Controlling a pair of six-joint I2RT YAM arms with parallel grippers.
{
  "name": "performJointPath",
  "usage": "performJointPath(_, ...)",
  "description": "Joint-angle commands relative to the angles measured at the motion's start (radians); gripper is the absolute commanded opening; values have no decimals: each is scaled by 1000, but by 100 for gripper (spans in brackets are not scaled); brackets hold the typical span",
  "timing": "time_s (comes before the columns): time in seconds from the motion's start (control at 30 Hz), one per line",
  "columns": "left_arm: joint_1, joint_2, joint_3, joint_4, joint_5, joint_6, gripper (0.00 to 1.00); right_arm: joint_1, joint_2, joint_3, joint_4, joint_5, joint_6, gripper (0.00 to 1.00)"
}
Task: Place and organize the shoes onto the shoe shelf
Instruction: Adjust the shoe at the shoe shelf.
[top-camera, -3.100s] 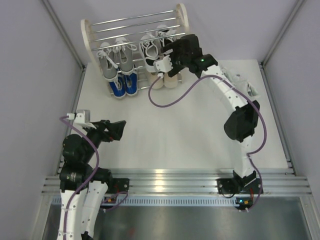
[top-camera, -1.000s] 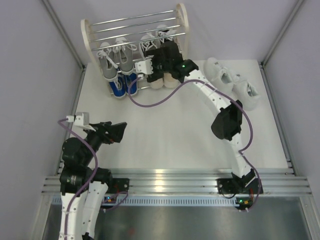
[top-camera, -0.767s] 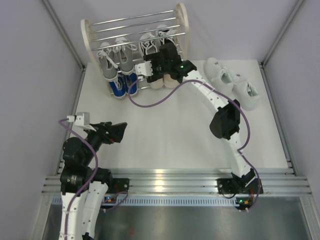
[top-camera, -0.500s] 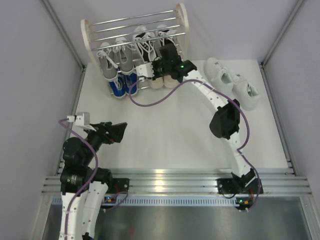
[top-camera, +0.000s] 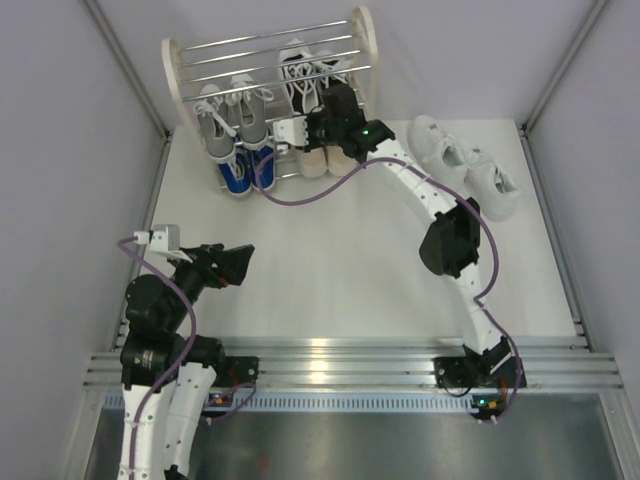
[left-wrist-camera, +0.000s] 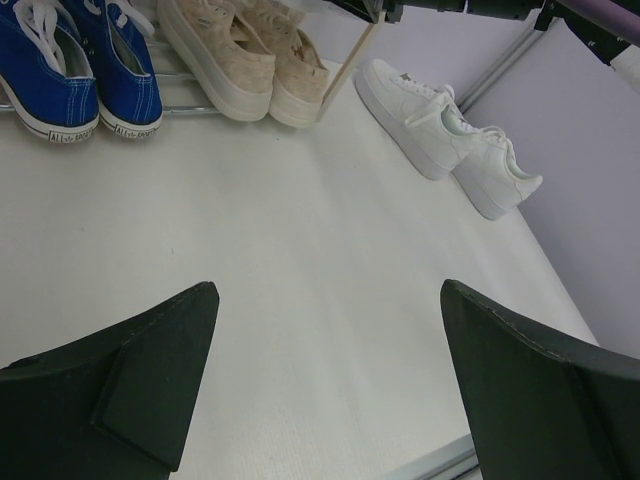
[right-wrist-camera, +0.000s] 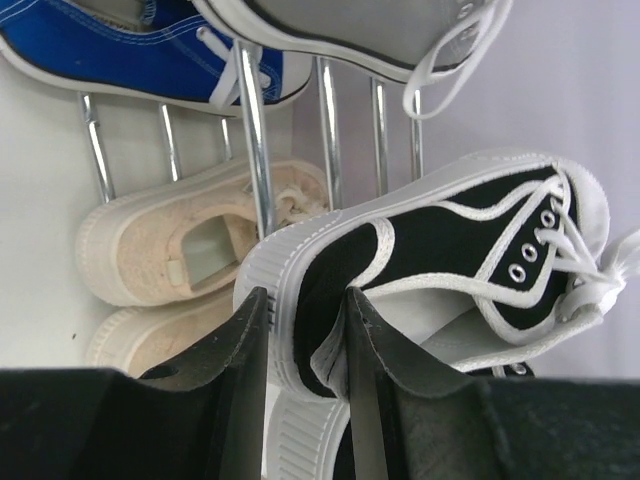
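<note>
The shoe shelf (top-camera: 175, 75) stands at the back left. Grey shoes (top-camera: 232, 118) lie on its middle rods, with blue shoes (top-camera: 245, 172) and beige shoes (top-camera: 320, 163) at the bottom. My right gripper (right-wrist-camera: 305, 330) is shut on the heel of a black-and-white shoe (right-wrist-camera: 450, 240), one finger outside the white sole and one inside the opening. This pair (top-camera: 305, 80) lies on the upper right rods, toes pointing back. The all-white shoes (top-camera: 465, 165) sit on the table to the right. My left gripper (left-wrist-camera: 330, 300) hangs open and empty at the near left.
Chrome rods (right-wrist-camera: 255, 140) run just left of the gripped heel, with a beige shoe (right-wrist-camera: 160, 240) below them. The shelf's cream right panel (top-camera: 365, 40) stands close beside my right wrist. A purple cable (top-camera: 300, 195) loops over the table in front of the shelf.
My right gripper shut on the black-and-white shoe's heel after coming down to it. The left arm has not moved.
</note>
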Motion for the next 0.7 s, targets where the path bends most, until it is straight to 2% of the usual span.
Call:
performJointPath(0.0,1,-1,4,35,10,4,98,-17,-5,45,198,55,-4,22)
performJointPath(0.47,1,-2,4,38,10,1,98,-27,11,51,176,26,-35,27)
performJointPath(0.6,1,-1,2,38,11,1,98,-28,5,46,190,35,-30,40)
performJointPath(0.63,1,-2,2,38,11,-1,98,-30,5,43,195,38,-30,51)
performJointPath(0.67,3,-2,2,36,13,-1,98,-30,2,40,195,37,-29,55)
